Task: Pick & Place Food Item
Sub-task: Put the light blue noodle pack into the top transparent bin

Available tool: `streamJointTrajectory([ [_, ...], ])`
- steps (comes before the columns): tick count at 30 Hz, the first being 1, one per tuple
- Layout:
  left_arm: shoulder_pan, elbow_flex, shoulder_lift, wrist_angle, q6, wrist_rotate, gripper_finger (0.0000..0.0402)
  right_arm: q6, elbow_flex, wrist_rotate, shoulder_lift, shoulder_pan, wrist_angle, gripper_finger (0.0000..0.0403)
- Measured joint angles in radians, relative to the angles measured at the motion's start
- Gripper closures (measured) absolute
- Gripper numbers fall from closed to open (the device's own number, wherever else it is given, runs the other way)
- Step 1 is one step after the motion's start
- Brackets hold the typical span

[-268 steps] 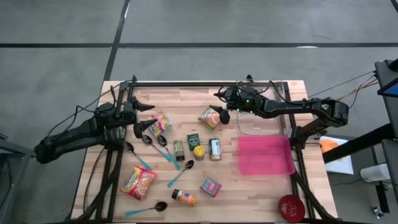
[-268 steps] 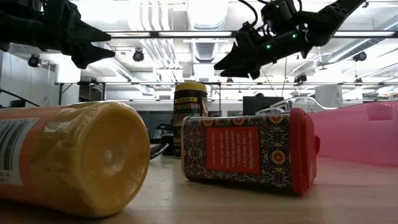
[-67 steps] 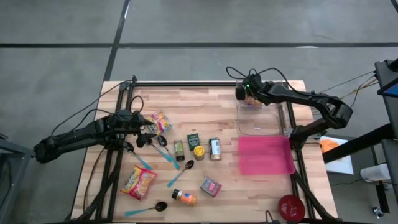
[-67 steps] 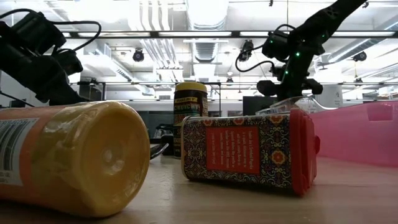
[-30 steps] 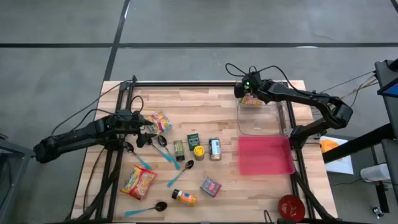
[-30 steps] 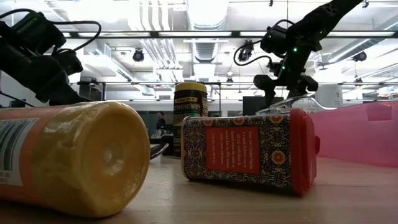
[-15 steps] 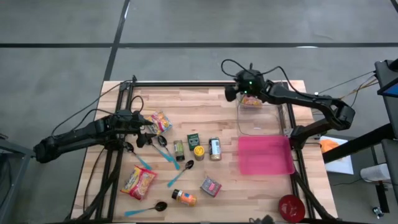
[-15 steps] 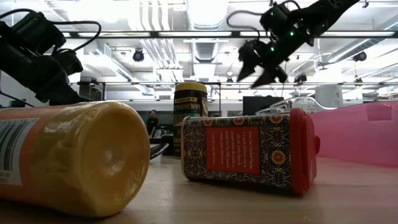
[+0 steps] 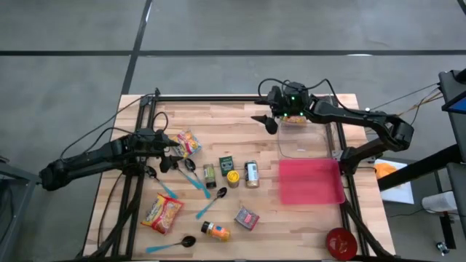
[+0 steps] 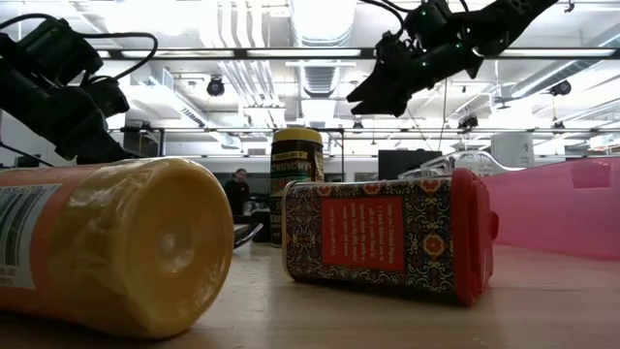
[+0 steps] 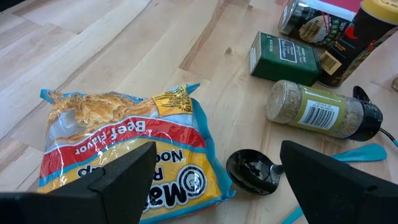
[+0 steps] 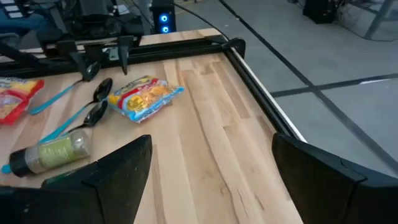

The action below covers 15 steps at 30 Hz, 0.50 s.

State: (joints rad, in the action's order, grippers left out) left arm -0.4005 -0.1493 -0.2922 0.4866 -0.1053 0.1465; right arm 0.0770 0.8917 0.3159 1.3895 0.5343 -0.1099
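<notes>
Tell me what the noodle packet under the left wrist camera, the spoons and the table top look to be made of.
Noodle packet: thin glossy plastic film, judging by its crinkles, sheen and printed face.
Spoons: the black bowl shines like hard plastic, and the teal handle looks plastic too, though coated metal is possible.
Table top: light wood strips joined side by side, with visible grain and a smooth, low-sheen finish.

A yellow-and-red beef noodle packet (image 11: 124, 155) is lying on the pale wooden table (image 11: 124, 56) beside a black spoon (image 11: 252, 173), a green box (image 11: 285, 57) and a herb jar (image 11: 314, 109).
</notes>
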Motion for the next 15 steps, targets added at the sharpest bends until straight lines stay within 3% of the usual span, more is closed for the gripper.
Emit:
streamJointTrajectory([
  [15, 0.0, 0.0, 0.0, 0.0, 0.0, 0.0, 0.0055, -0.063, 0.0, -0.001, 0.0, 0.0, 0.0, 0.0074],
])
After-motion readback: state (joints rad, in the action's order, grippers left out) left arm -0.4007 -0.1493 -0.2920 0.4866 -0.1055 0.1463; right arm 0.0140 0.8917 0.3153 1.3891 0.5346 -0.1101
